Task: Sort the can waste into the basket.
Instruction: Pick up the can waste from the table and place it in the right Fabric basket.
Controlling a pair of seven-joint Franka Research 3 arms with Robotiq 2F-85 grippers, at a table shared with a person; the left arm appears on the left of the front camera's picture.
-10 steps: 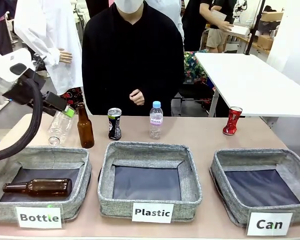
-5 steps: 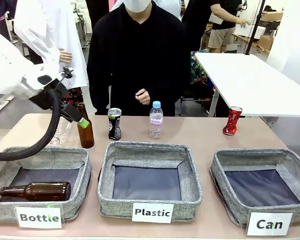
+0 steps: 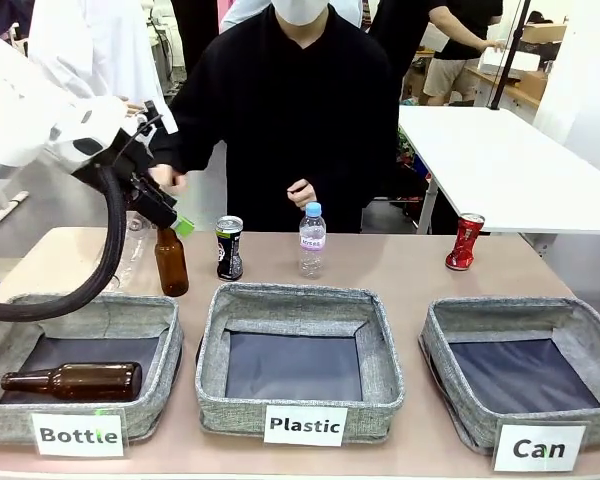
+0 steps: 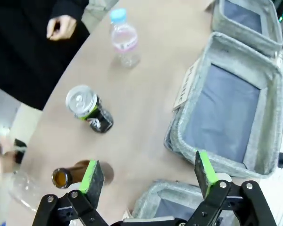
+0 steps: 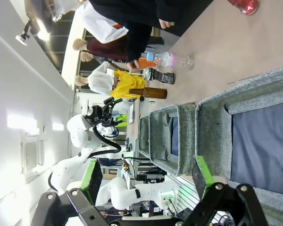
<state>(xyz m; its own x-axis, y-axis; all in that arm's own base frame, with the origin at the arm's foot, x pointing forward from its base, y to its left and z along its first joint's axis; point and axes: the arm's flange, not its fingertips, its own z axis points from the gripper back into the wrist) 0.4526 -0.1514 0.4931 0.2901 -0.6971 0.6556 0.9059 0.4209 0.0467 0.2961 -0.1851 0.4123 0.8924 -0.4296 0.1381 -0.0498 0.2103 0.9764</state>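
Two cans standing on table: black can; red can at 11 o'clock from Can basket. Three baskets sitting. Left end effector, right end effector both hanging spread.

The left arm's black hose crosses a clear plastic bottle, and only slivers of it show on the worktop. The person's hand is half tucked behind the left gripper, and in the left wrist view it's just a smear at the edge. In the right wrist view the red can is chopped by the top edge. In the front view the Can basket runs off the right side.
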